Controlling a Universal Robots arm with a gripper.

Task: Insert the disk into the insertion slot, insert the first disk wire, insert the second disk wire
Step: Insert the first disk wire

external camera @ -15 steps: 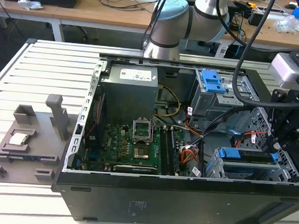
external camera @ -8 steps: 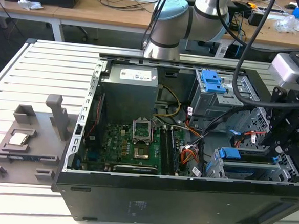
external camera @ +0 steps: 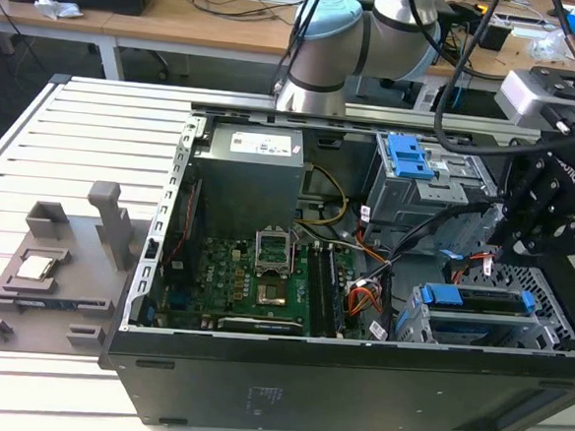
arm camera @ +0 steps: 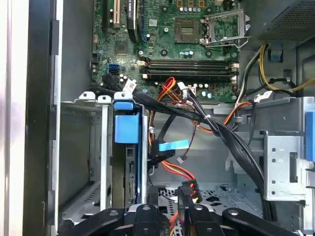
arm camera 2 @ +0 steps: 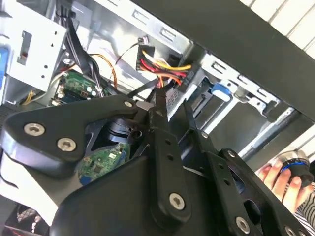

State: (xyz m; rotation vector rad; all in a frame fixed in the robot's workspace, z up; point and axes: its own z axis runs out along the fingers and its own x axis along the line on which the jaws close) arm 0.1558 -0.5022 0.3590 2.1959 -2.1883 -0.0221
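Observation:
The disk [external camera: 479,300] in its bright blue carrier [arm camera: 125,127] sits inside the insertion slot, a low grey perforated cage [external camera: 558,294] at the case's front corner. My gripper [external camera: 523,230] hangs just above that cage. In both wrist views its black fingers [arm camera 2: 160,123] are part open near the dark plug [arm camera 2: 167,78] of the second disk wire, a bundle of red, yellow, orange and black wires [arm camera: 177,171]. The plug [arm camera: 189,189] is loose above the case floor, beside the disk's end. The first disk wire is in view near the disk's end.
A taller grey cage with a blue latch [external camera: 410,157] stands behind the slot. Black cable bundles [arm camera: 216,128] cross between the motherboard [external camera: 264,273] and the cages. A person's hand [arm camera 2: 280,177] rests outside the case wall. A grey fixture [external camera: 57,268] lies at the exterior view's left.

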